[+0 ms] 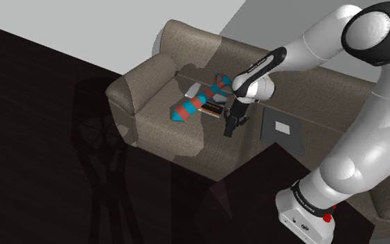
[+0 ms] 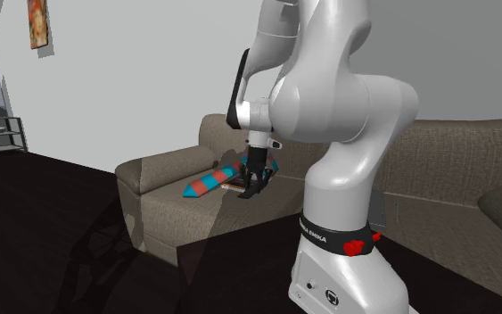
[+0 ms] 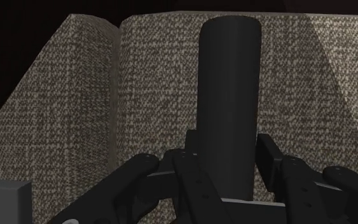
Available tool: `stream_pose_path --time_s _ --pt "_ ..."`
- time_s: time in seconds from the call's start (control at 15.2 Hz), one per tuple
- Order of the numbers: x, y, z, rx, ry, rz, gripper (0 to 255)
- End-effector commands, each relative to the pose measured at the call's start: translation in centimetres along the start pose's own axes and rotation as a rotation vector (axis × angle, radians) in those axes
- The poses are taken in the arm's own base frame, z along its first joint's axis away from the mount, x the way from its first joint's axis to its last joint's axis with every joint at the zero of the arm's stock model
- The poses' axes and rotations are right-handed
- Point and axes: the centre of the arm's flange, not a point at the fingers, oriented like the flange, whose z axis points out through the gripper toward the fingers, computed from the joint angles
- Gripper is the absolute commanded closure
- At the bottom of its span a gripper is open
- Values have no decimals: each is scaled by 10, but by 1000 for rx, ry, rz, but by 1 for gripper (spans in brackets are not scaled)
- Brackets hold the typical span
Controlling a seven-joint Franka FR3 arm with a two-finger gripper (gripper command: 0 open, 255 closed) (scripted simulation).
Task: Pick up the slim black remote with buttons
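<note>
Holding entry: we list the slim black remote pinched between the tool's fingers, its long axis lying crosswise to the tool, over the sofa seat beside a striped pillow; lifting remains, we judge.

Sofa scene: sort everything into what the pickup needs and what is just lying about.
Job: slim black remote, clasped in the gripper.
Lying about: teal-and-orange striped roll, small white item beside it, dark flat pad with a white label, all on the sofa.
</note>
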Motion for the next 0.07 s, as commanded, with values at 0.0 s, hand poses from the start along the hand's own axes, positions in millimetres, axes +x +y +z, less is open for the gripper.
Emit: stream_pose_path --time_s 0.0 --pt "-1 -1 -3 0 0 0 255"
